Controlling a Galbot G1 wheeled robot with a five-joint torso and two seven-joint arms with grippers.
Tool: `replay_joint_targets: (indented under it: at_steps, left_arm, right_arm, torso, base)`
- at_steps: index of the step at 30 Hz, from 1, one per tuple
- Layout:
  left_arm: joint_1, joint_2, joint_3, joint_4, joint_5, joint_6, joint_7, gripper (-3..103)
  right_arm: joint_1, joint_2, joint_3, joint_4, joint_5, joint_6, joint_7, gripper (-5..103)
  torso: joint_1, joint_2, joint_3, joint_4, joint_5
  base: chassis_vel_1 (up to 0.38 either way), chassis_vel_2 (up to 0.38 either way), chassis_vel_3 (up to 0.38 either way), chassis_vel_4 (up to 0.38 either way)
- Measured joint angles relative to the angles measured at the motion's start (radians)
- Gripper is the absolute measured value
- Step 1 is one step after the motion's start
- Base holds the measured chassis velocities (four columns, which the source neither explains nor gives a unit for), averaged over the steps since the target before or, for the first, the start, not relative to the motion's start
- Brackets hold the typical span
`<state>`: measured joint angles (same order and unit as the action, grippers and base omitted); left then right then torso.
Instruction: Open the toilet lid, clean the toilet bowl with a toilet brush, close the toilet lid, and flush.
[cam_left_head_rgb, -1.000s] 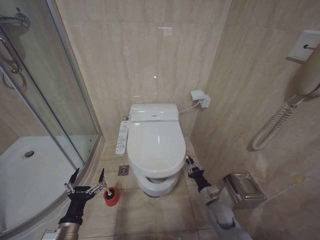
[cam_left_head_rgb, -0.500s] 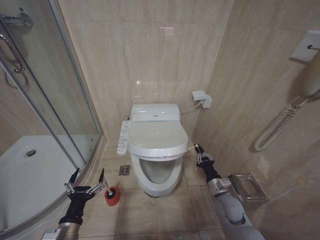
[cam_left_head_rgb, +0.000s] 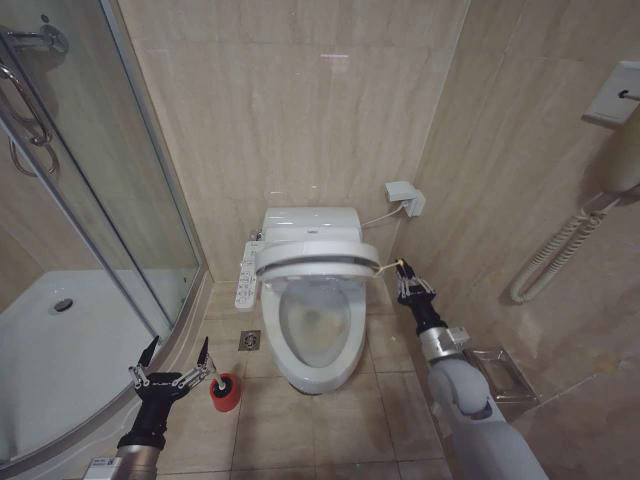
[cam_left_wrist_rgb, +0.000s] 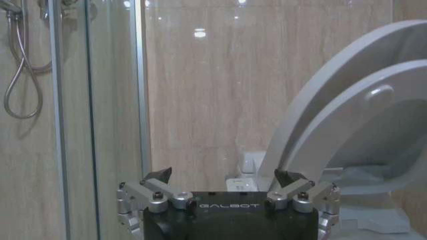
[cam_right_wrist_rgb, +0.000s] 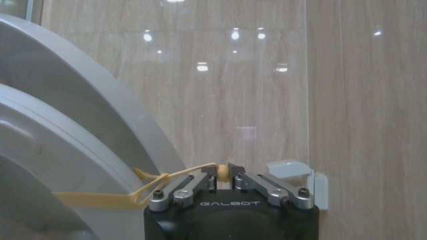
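The toilet lid (cam_left_head_rgb: 317, 257) and the ring seat under it stand tilted up off the toilet bowl (cam_left_head_rgb: 318, 326), whose stained inside shows. My right gripper (cam_left_head_rgb: 402, 268) is just right of the lid's edge, shut on the seat's yellow tag (cam_right_wrist_rgb: 107, 198). In the right wrist view the right gripper (cam_right_wrist_rgb: 224, 172) pinches the tag's end beside the raised lid (cam_right_wrist_rgb: 80, 95). My left gripper (cam_left_head_rgb: 176, 361) hangs open low on the left, beside the red holder (cam_left_head_rgb: 223, 392) with the toilet brush (cam_left_head_rgb: 207, 379) in it. The left gripper (cam_left_wrist_rgb: 223, 178) holds nothing; the lid (cam_left_wrist_rgb: 333, 95) rises at the side.
A curved glass shower enclosure (cam_left_head_rgb: 110, 210) stands close on the left. The white control panel (cam_left_head_rgb: 245, 275) hangs on the toilet's left side, with a floor drain (cam_left_head_rgb: 247, 341) below it. A metal box (cam_left_head_rgb: 497, 375) and a coiled cord (cam_left_head_rgb: 555, 255) are on the right wall.
The lid and seat have swung up from nearly closed, uncovering the bowl. My right gripper has risen and moved back with the yellow tag. The left arm has not moved.
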<state>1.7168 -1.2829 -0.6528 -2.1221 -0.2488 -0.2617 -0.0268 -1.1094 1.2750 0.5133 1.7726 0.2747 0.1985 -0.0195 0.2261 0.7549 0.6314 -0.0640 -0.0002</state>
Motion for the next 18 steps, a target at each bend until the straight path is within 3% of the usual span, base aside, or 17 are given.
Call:
replay_joint_targets:
  at_steps: [18]
  left_arm:
    - [0.0,0.0,0.0,0.0,0.0,0.0,0.0,100]
  right_arm:
    - [0.267,0.012,-0.117,-0.186,0.017,-0.047,0.063,13]
  torso:
    - [0.0,0.0,0.0,-0.0003,0.0]
  base:
    - [0.0,0.0,0.0,0.0]
